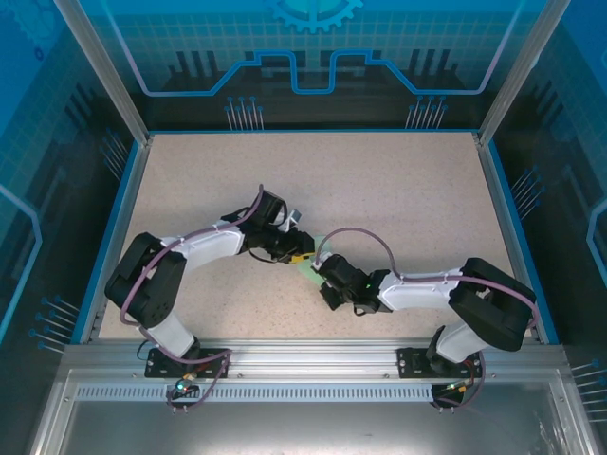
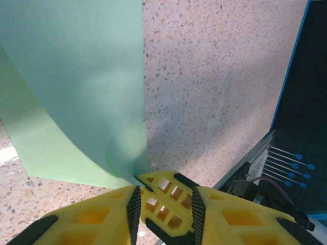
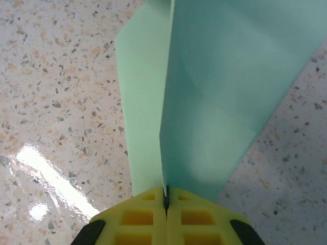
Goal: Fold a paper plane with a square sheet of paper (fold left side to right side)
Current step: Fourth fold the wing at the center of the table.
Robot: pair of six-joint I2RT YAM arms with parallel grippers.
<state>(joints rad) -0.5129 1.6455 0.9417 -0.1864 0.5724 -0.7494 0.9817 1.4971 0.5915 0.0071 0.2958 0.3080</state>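
Note:
The square sheet of paper [image 1: 309,272] is pale mint green and lies part folded between the two grippers near the table's middle front. In the left wrist view the paper [image 2: 76,76] curves up off the table. Its lower corner is pinched by the right gripper's yellow fingers [image 2: 158,184]. My left gripper [image 2: 164,196] stands open, its jaws apart on either side of those fingers, with no paper between its own pads. In the right wrist view my right gripper [image 3: 166,196] is shut on the paper [image 3: 219,92], where one flap stands upright over a flatter layer.
The speckled beige tabletop [image 1: 379,190] has a blue rim [image 1: 512,227]. A metal rail [image 1: 313,355] runs along the near edge by the arm bases. In the left wrist view the blue edge [image 2: 291,76] and a dark wall lie to the right.

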